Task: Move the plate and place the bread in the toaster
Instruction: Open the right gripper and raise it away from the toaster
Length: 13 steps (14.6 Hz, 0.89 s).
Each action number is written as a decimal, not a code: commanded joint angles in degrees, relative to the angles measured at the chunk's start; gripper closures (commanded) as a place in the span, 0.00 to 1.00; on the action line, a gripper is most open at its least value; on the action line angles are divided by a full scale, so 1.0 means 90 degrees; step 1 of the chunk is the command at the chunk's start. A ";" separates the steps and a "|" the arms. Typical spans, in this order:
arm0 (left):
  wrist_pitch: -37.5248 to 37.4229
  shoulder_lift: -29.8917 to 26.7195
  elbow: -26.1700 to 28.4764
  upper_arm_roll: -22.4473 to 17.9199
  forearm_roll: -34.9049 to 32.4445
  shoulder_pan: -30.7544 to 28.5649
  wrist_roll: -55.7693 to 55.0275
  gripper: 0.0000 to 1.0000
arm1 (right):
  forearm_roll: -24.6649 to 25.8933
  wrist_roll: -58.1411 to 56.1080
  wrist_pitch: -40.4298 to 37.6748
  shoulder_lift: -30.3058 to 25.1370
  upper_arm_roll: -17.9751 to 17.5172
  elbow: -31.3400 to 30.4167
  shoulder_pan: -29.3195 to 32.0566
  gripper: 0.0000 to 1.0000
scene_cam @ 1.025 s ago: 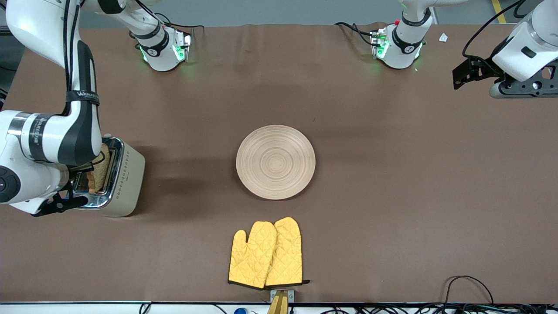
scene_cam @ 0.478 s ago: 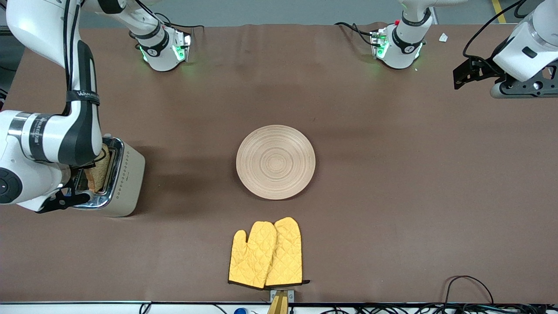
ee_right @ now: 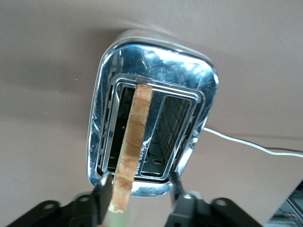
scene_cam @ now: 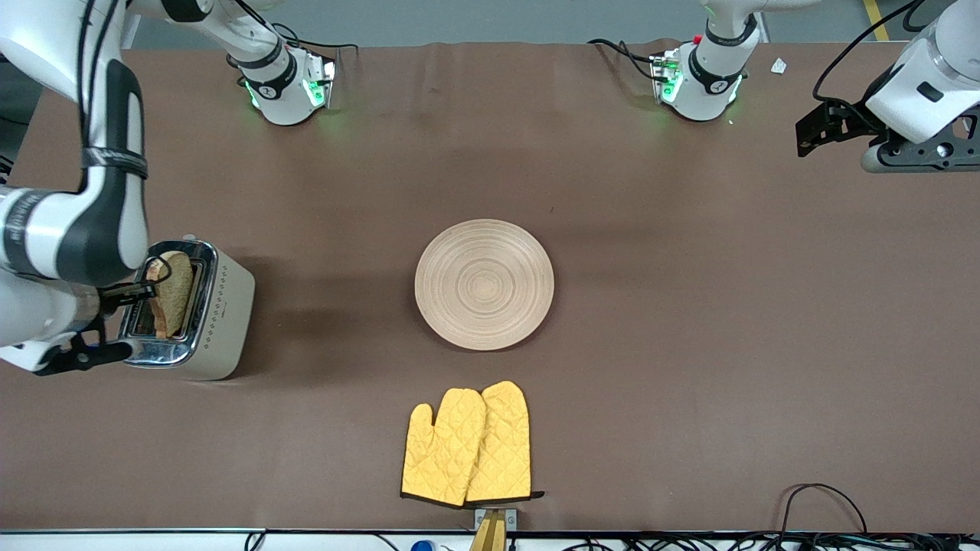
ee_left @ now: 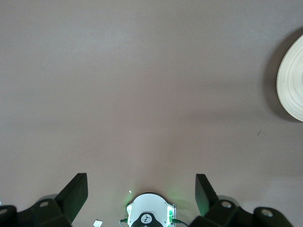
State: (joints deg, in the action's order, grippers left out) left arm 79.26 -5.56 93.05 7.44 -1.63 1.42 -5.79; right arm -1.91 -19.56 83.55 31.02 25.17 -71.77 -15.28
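The cream-sided toaster [scene_cam: 226,306] with its chrome top [ee_right: 201,78] stands at the right arm's end of the table. The brown bread [scene_cam: 172,295] stands on edge in one slot, leaning and sticking out above the top [ee_right: 135,125]. My right gripper [scene_cam: 115,321] hangs over the toaster, open [ee_right: 138,193]; one finger [ee_right: 102,196] is next to the slice's end and the other is well apart from it. The light wooden plate [scene_cam: 484,285] lies bare at mid-table, its rim [ee_left: 291,80] in the left wrist view. My left gripper [scene_cam: 831,126] waits open [ee_left: 140,182] over the left arm's end.
A pair of yellow oven mitts [scene_cam: 467,448] lies nearer to the front camera than the plate. The toaster's white cord [ee_right: 246,142] trails off across the cloth. The arm bases [scene_cam: 287,84] [scene_cam: 700,80] stand along the table's edge, and cables [scene_cam: 823,497] loop at the front edge.
My right gripper has opened and let go of the bread, and its arm has risen a little over the toaster. The slice stays in the slot. The left arm has not moved.
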 commanded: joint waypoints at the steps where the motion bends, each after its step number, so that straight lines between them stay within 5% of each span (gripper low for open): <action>1: -0.0115 0.0012 -0.0143 0.0022 0.0005 -0.0012 -0.0099 0.00 | -0.0364 0.0063 0.0198 -0.0643 -0.0111 -0.0190 0.0242 0.00; 9: -0.0105 -0.0027 -0.0231 0.0022 -0.0004 -0.0012 -0.0031 0.00 | -0.0423 0.1293 0.0257 -0.2058 -0.0130 -0.0960 0.0164 0.00; 13: -0.0105 0.0002 -0.0309 0.0022 -0.0014 0.0027 0.0008 0.00 | -0.0413 0.1704 0.1222 -0.3434 -0.0179 -0.2539 0.0154 0.00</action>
State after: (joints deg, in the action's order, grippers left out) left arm 79.26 -5.64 91.44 7.50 -1.63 1.52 -5.78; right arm -5.07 -6.58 89.50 9.90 24.60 -82.46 -13.60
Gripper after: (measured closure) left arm 0.000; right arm 0.000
